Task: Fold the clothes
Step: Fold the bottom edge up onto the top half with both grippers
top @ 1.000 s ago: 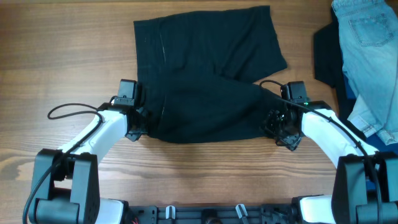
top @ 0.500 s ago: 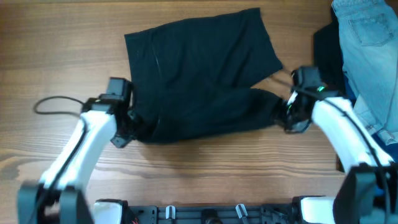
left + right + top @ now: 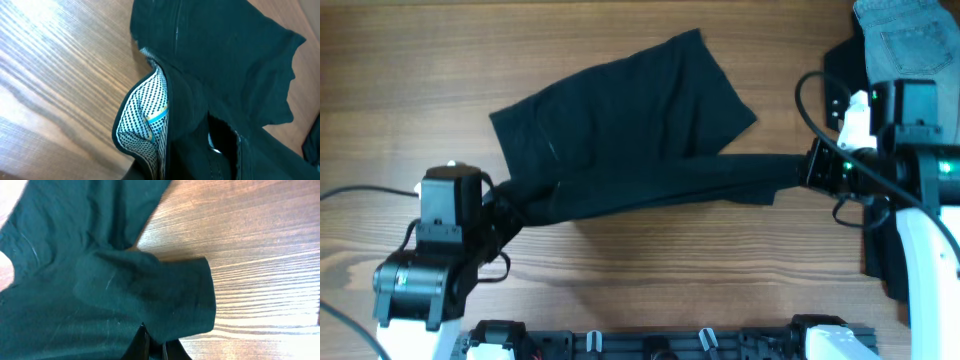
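The clothes, a pair of black shorts (image 3: 620, 130), lie slanted on the wooden table. Their near edge is lifted and pulled into a taut band between my two grippers. My left gripper (image 3: 506, 208) is shut on the band's left end at the waistband. In the left wrist view the black cloth (image 3: 225, 60) covers the jaws, and a white dotted pocket lining (image 3: 145, 115) hangs out. My right gripper (image 3: 807, 170) is shut on the band's right end. In the right wrist view its fingers (image 3: 150, 347) pinch the folded hem of the shorts (image 3: 100, 280).
Light blue denim jeans (image 3: 905, 40) lie at the far right corner, with another black garment (image 3: 842, 80) beside them, close to my right arm. A thin cable (image 3: 360, 190) loops from my left arm through the air to its left.
The right gripper has shut on the shorts. Both arms have risen and pulled apart, stretching the near edge taut. The rest of the shorts has slid left and turned.
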You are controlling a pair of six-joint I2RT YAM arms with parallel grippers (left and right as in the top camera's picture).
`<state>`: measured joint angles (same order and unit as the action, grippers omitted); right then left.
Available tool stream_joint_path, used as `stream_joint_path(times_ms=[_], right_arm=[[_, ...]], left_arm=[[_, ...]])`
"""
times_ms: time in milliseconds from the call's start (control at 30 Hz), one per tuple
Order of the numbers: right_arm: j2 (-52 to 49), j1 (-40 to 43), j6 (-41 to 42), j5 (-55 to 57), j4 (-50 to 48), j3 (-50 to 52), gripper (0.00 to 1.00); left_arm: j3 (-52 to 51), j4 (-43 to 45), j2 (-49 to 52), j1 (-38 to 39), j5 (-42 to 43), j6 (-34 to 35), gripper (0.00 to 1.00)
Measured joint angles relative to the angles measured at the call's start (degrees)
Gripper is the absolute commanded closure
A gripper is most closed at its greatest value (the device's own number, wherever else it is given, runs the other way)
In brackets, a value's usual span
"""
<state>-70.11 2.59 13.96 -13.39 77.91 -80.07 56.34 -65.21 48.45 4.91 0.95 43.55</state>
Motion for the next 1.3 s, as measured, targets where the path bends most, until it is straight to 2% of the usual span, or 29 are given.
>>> stream_joint_path(times_ms=[67, 200, 433, 533, 667, 833, 1000, 1167, 1300], right_arm=[[1.11, 0.0, -2.64, -0.76, -1.18, -0.02, 0.96], [-1.14, -0.17, -7.58, -3.28, -9.7, -0.04, 0.96], [-17.73, -4.94, -10.62, -7.89, -27.52, -0.2, 0.96], [-26.14, -6.93, -9.7, -9.4, -39.56, -0.2, 0.96], [-29.38, -8.09, -8.28, -10.93, -53.0, -0.07, 0.96], [-31.32, -10.25, -6.69, -10.8, -65.35, -0.07, 0.96], [-35.19, -13.2, -5.77, -3.93, -71.87, -0.33, 0.96], [-42.38, -14.19, -3.37, 2.21, -72.7, -0.35, 0.96], [-45.55, -14.19, -1.92, 4.61, -72.85, -0.35, 0.96]], left_arm=[[0.0, -1.77, -0.74, 0.0, 0.17, 0.0, 0.96], [-0.02, -4.28, 0.13, 0.0, 0.22, 1.68, 0.96], [-1.7, -4.81, 3.37, 0.0, -5.05, 10.51, 0.96], [-2.14, 1.49, 5.62, 0.0, -10.08, 12.33, 0.96], [-2.25, 10.71, 11.74, 0.07, -16.48, 13.38, 0.96], [-2.38, 22.36, 23.52, 0.11, -25.16, 13.62, 0.96], [-2.47, 33.79, 31.71, 0.11, -31.17, 13.79, 0.96], [-2.6, 48.04, 39.91, 0.09, -36.24, 13.29, 0.96], [-2.99, 63.17, 46.05, 0.04, -38.14, 8.44, 0.79]])
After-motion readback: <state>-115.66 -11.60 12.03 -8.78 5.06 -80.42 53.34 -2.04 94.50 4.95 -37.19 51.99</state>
